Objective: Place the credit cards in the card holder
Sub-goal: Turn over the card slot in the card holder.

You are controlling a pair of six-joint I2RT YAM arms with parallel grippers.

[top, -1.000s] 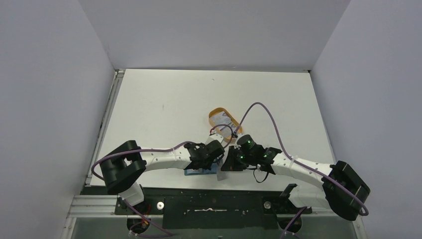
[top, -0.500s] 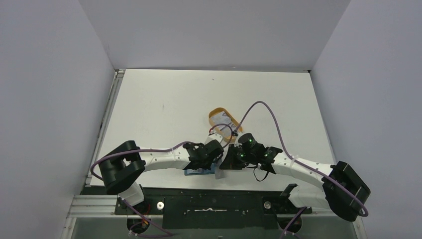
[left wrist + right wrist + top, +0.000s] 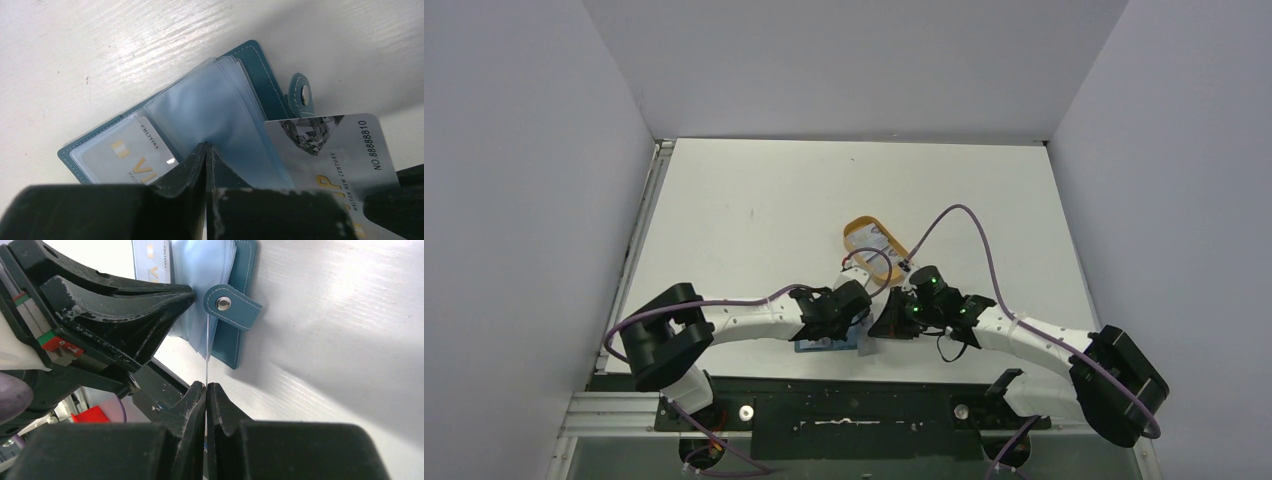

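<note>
The teal card holder (image 3: 252, 65) lies open on the white table near the front edge, also visible from above (image 3: 816, 346). One credit card (image 3: 125, 160) sits in its left clear pocket. My left gripper (image 3: 206, 145) is shut, its tips pressing on the clear pockets (image 3: 210, 105). My right gripper (image 3: 206, 385) is shut on another silvery credit card (image 3: 325, 160), seen edge-on (image 3: 206, 352). That card's far edge meets the pocket stack beside the snap tab (image 3: 232, 305). From above, both grippers crowd together over the holder, left (image 3: 854, 320) and right (image 3: 880, 332).
An orange-tan oval tray (image 3: 856, 226) holding something pale stands just behind the two wrists. Purple cables loop over it. The black mounting rail and the table's front edge (image 3: 844, 380) lie right below the card holder.
My right wrist has shifted slightly to the right with the card still in its jaws, and its cable loop has shifted to the right too. The left arm and the card holder have stayed put.
</note>
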